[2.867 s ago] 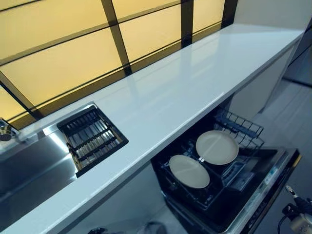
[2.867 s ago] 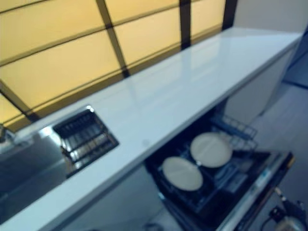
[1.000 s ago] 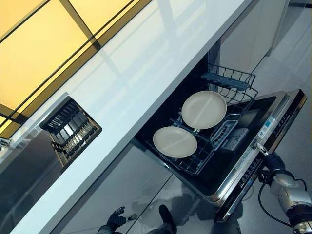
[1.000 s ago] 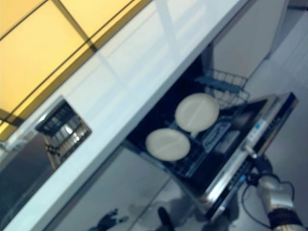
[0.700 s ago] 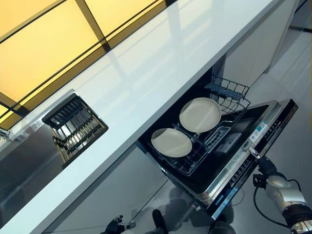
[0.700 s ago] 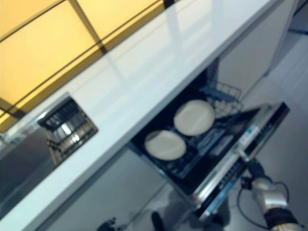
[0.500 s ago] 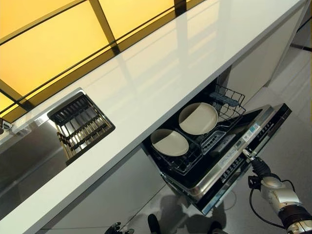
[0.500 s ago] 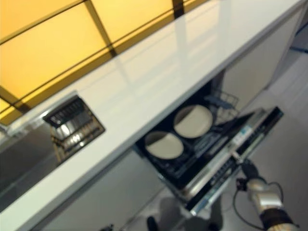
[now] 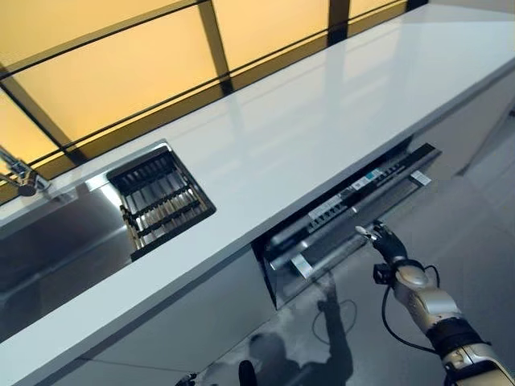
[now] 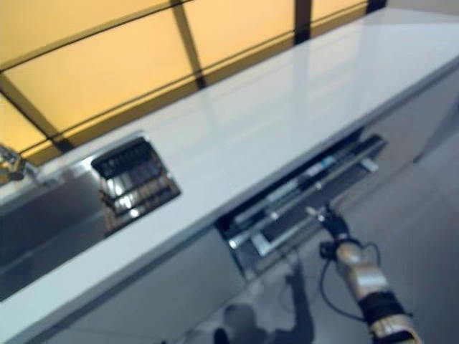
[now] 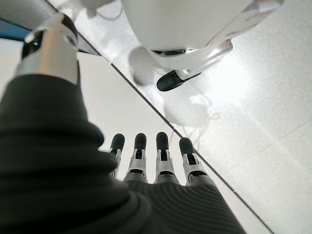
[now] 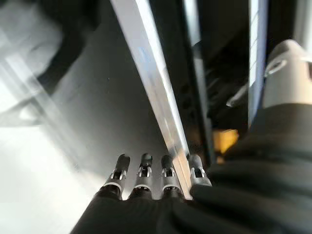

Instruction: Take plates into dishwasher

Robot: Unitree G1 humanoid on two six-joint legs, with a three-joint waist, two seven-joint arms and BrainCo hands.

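Now the right hand (image 9: 385,244) presses straight fingers against the dishwasher door (image 9: 346,225).

Nothing I can actually read from my end. The top edge of the dishwasher door (image 9: 354,211), just under the white counter (image 9: 306,137), has a control strip (image 9: 366,178) with small white and bluish markings, but they're too tiny to make out as letters or numbers. There's also a small white tag (image 9: 301,266) on the door edge, and I see no legible print on it. No readable text anywhere else.
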